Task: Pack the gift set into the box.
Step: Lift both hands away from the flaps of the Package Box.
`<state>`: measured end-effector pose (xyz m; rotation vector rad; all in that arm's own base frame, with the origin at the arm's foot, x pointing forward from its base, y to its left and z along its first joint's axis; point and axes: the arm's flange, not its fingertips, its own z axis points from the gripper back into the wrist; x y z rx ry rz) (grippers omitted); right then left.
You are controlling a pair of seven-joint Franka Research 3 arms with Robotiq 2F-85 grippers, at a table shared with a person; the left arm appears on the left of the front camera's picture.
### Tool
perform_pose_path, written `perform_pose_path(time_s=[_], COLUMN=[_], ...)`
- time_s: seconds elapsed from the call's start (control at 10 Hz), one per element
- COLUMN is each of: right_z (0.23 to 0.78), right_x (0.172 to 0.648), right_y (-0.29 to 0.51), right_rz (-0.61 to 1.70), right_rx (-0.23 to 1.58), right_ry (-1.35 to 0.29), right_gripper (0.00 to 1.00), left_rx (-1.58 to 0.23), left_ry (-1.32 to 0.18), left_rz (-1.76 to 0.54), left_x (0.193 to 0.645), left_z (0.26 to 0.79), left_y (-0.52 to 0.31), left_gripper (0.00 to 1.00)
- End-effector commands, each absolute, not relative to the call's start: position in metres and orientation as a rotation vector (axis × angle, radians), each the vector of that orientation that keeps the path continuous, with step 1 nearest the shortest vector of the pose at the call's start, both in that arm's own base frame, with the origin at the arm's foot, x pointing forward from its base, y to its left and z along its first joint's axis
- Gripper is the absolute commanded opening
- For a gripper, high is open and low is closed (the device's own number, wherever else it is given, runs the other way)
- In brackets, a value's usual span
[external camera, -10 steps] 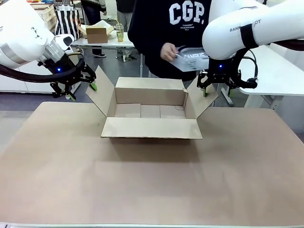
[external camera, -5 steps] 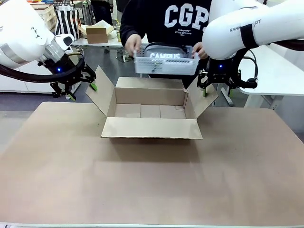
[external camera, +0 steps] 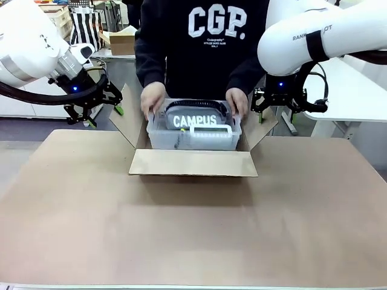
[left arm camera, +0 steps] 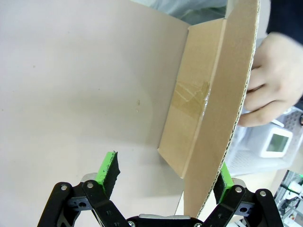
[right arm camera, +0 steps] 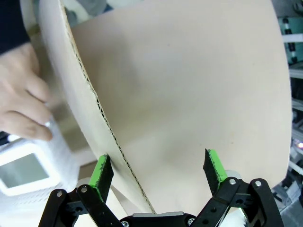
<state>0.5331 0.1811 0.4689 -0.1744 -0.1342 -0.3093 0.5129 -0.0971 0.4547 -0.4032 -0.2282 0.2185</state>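
The box (external camera: 193, 163) lies open mid-table with its flaps spread. A person's hands (external camera: 152, 98) lower the gift set (external camera: 193, 124) into it: a clear white basket holding a black bag lettered CAMPUS. My left gripper (external camera: 104, 116) is open around the left flap. In the left wrist view the flap (left arm camera: 227, 94) runs between the left gripper's (left arm camera: 166, 177) pads, close to one of them. My right gripper (external camera: 275, 112) is open at the right flap. In the right wrist view that flap (right arm camera: 71, 66) passes between the right gripper's (right arm camera: 157, 170) fingers.
The brown table top (external camera: 181, 229) stretches wide in front of the box. A small carton (external camera: 124, 42) sits on a far table behind the person. A white table (external camera: 357, 90) stands at the right. The person's hand (left arm camera: 274, 80) and basket (left arm camera: 272, 142) lie just past the left flap.
The person has brought the gift set from chest height down into the box, leaning closer. Both arms have stayed where they were.
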Motion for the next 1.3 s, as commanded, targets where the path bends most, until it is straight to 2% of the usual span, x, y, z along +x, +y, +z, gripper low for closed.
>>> perform_pose_path(time_s=[0.0,1.2], right_z=[0.4712,0.4712], right_x=[0.5335,0.5335], right_y=[0.1800,0.1800], right_rz=[-0.292,-0.292], right_rx=[-0.179,-0.179], right_ry=[-0.127,-0.127], right_gripper=[1.00,1.00], left_rx=[-0.386,-0.386], left_ry=[-0.233,-0.233], left_rz=[0.233,0.233], left_x=[0.5135,0.5135], left_z=[0.4568,0.4568], left_y=[-0.0979,-0.0979], left_gripper=[1.00,1.00])
